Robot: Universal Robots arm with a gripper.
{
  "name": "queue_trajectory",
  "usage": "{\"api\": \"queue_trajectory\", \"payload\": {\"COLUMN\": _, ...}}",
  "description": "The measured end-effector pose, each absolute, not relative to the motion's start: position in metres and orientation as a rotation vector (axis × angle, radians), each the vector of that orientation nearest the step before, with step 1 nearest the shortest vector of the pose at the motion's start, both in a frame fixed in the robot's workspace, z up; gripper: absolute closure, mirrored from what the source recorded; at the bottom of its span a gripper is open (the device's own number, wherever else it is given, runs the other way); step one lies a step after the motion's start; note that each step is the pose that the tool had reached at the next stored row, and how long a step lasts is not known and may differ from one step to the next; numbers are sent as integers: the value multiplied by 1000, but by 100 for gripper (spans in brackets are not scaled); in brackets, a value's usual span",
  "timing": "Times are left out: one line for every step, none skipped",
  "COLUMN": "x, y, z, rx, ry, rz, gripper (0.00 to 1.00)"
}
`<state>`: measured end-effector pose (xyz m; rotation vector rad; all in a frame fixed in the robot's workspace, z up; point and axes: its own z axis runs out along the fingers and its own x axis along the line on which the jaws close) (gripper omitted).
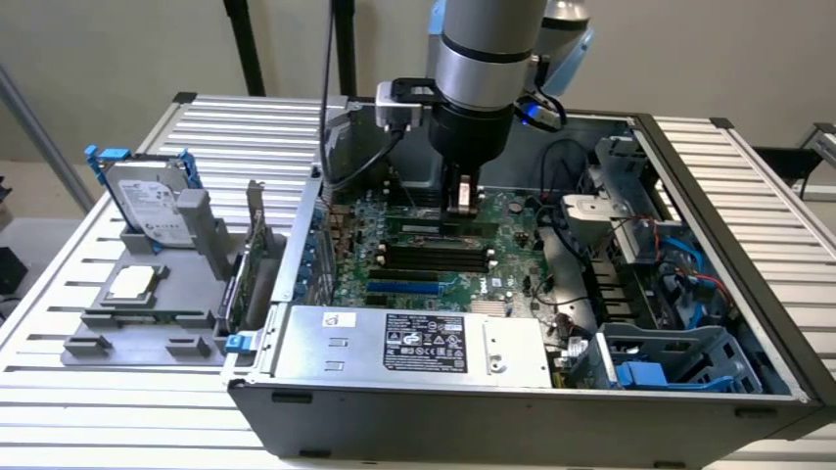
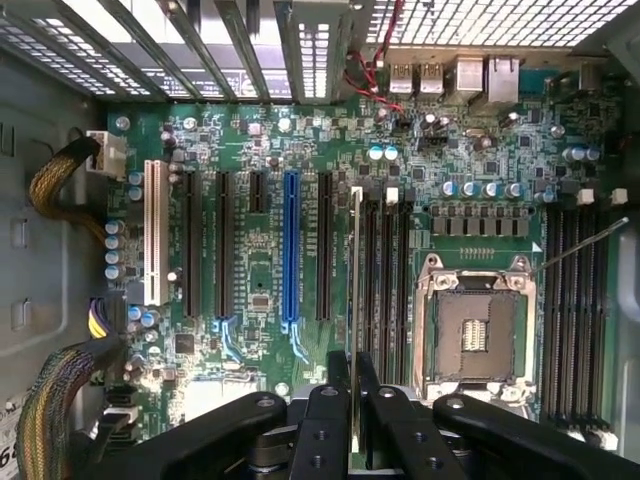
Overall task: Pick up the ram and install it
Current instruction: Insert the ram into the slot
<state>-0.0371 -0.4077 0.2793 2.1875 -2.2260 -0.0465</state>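
A: Where's the ram (image 2: 354, 270)?
B: Pinched edge-on in the gripper (image 2: 353, 400), over the black slots (image 2: 385, 270) at nine o'clock from the CPU socket (image 2: 478, 325).
A: Trouble?
B: If tilted, it might miss the slot.

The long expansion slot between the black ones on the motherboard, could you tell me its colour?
Blue; the expansion slot shows best in the wrist view.

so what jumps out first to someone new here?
The arm reaching down into the open computer case, its fingers closed on the ram, a thin stick held edge-on over the motherboard next to the black slots. Then the hard drive propped in a grey holder at the exterior view's left.
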Motion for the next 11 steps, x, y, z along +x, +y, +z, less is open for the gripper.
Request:
{"api": "queue_trajectory", "payload": {"x": -36, "y": -408, "z": 278, "rx": 2186, "ry": -2225, "rz": -44, "gripper": 86}}
{"api": "queue_trajectory", "payload": {"x": -36, "y": -408, "z": 276, "rx": 2186, "ry": -2224, "rz": -43, "gripper": 86}}
{"api": "queue_trajectory", "payload": {"x": -35, "y": -408, "z": 274, "rx": 2186, "ry": -2224, "rz": -42, "gripper": 86}}
{"api": "queue_trajectory", "payload": {"x": -35, "y": -408, "z": 273, "rx": 2185, "ry": -2224, "rz": -42, "gripper": 86}}
{"api": "queue_trajectory", "payload": {"x": -35, "y": -408, "z": 271, "rx": 2185, "ry": -2224, "rz": -42, "gripper": 86}}
{"api": "queue_trajectory", "payload": {"x": -35, "y": -408, "z": 269, "rx": 2185, "ry": -2224, "rz": -42, "gripper": 86}}
{"api": "queue_trajectory", "payload": {"x": -35, "y": -408, "z": 267, "rx": 2186, "ry": -2224, "rz": -42, "gripper": 86}}
{"api": "queue_trajectory", "payload": {"x": -35, "y": -408, "z": 265, "rx": 2186, "ry": -2224, "rz": -42, "gripper": 86}}
{"api": "queue_trajectory", "payload": {"x": -35, "y": -408, "z": 263, "rx": 2186, "ry": -2224, "rz": -42, "gripper": 86}}
{"api": "queue_trajectory", "payload": {"x": -35, "y": -408, "z": 262, "rx": 2186, "ry": -2224, "rz": -42, "gripper": 86}}
{"api": "queue_trajectory", "payload": {"x": -35, "y": -408, "z": 260, "rx": 2185, "ry": -2224, "rz": -42, "gripper": 86}}
